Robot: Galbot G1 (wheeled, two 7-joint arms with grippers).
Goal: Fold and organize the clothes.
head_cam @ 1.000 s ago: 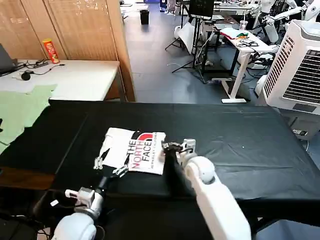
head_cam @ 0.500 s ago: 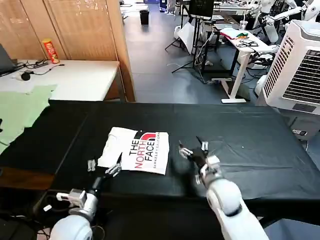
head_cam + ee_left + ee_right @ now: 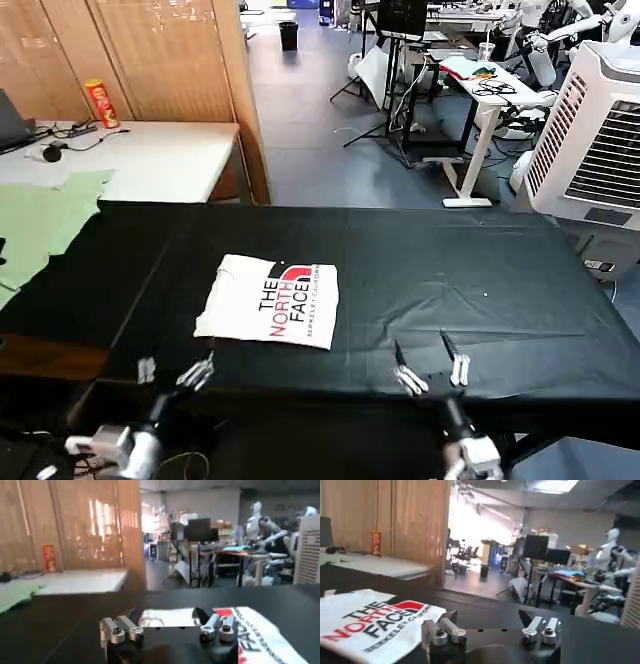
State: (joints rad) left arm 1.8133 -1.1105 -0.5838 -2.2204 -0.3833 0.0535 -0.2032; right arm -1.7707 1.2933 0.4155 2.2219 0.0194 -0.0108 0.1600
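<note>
Folded shirt [image 3: 269, 300] on our desk [image 3: 480, 270].
Our left hand [image 3: 172, 375] and right hand [image 3: 430, 368] hang spread, near its front edge.

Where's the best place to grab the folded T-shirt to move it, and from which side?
Probably the T-shirt's near edge, coming from the robot's side. It lies flat and folded on the black table, and both open grippers, left and right, hover near the table's front edge.

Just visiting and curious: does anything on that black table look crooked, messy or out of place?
Nothing much stands out. The white folded T-shirt with black and red print lies flat on the black table, slightly askew to its edge. A pale green garment drapes the far left end.
</note>
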